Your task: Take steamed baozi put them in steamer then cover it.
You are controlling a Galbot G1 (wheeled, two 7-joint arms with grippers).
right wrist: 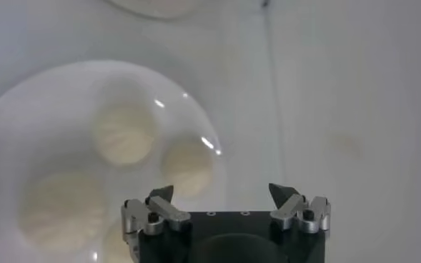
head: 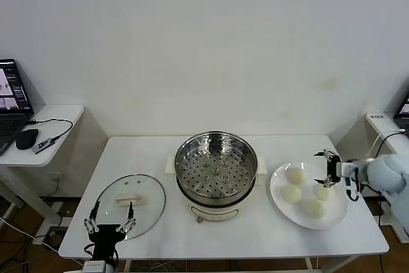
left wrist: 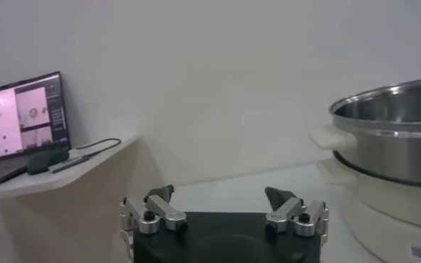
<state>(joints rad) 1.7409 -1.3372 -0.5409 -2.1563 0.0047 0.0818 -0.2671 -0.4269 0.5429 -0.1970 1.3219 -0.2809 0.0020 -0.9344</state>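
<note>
White worktop (head: 255, 231) against a plain pale wall; side desk (head: 54, 133) with laptop (head: 11, 100) at far left. Steel steamer (head: 216, 164) at centre, basket empty. Glass cover (head: 131, 204) flat to its left, under released left end effector (head: 110, 224). Four cream baozi (head: 296, 174) on white plate (head: 278, 199) to its right; released right end effector (head: 327, 169) hovering above the plate's far right edge. Right wrist view: plate gloss, smooth bun skins (right wrist: 124, 134). Left wrist view: steamer's pot handle (left wrist: 333, 137).

Four pale baozi (head: 296, 174) on a plate beneath the open right gripper (head: 327, 169); empty steamer (head: 216, 164) and flat cover (head: 132, 200) lie well beyond.
</note>
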